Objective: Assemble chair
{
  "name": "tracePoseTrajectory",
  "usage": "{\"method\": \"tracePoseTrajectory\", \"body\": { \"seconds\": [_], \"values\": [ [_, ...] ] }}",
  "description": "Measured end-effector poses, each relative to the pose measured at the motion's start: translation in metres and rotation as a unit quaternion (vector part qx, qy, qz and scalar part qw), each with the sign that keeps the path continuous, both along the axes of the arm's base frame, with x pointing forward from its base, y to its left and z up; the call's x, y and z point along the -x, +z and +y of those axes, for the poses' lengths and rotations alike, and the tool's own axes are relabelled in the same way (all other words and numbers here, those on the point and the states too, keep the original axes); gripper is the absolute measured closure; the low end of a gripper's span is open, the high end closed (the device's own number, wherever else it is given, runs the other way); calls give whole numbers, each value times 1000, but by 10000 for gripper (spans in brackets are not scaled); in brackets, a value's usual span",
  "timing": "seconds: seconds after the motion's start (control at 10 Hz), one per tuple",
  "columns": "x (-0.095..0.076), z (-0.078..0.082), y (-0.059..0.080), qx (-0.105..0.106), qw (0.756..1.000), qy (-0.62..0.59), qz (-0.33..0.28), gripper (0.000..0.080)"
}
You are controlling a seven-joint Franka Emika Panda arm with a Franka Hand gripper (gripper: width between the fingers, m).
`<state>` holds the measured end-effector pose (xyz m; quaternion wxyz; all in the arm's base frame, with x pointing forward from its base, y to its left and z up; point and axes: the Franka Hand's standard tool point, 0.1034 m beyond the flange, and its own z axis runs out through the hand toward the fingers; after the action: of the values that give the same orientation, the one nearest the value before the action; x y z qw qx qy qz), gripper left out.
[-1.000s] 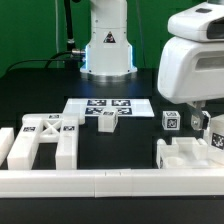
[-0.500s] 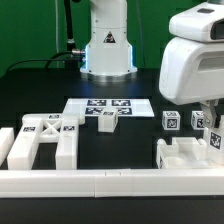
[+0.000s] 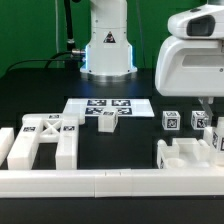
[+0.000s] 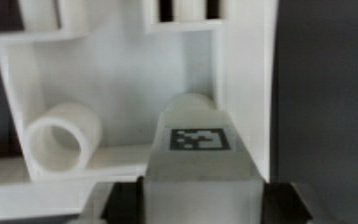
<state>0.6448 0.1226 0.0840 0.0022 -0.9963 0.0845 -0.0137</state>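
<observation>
To the exterior view's left of the marker board [image 3: 88,103] lies an X-braced frame [image 3: 40,135], flat against the border rail [image 3: 100,184], likely parked until needed. A small tagged block [image 3: 108,120] sits at the board's near edge. To the board's right in that view a small tagged block and a second small tagged block sit, easy to grasp. Farthest right of the board is the seat assembly [image 3: 185,155]. Over it, the gripper [image 4: 197,195] is clamped on a tagged square leg [image 4: 202,150], its fingers on two opposite sides. The leg stands beside a round socket [image 4: 60,140], in the seat's other one, I judge being screwed in.
</observation>
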Motion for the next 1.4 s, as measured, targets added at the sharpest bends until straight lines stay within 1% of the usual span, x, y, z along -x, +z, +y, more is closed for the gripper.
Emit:
{"method": "tracePoseTrajectory", "body": {
  "seconds": [0.2, 0.3, 0.4, 0.5, 0.6, 0.7, 0.8, 0.9, 1.0, 1.1, 1.2, 1.4],
  "values": [
    [-1, 2, 0, -5, 992, -122, -8, 515],
    [-1, 3, 0, -10, 978, -210, -9, 515],
    [-1, 4, -1, -11, 957, -290, -11, 515],
    [-1, 4, 0, -14, 943, -333, -10, 515],
    [-1, 3, -1, -19, 936, -353, -7, 515],
    [-1, 3, -1, -20, 934, -356, -7, 514],
    [-1, 4, -1, -20, 938, -346, -7, 514],
    [-1, 4, -1, -19, 945, -328, -7, 300],
    [1, 4, -1, -15, 954, -299, 0, 300],
    [0, 3, -1, -15, 960, -280, -1, 178],
    [1, 3, -2, -14, 968, -250, -1, 158],
    [1, 3, -2, -11, 987, -160, -2, 152]
  ]
}}
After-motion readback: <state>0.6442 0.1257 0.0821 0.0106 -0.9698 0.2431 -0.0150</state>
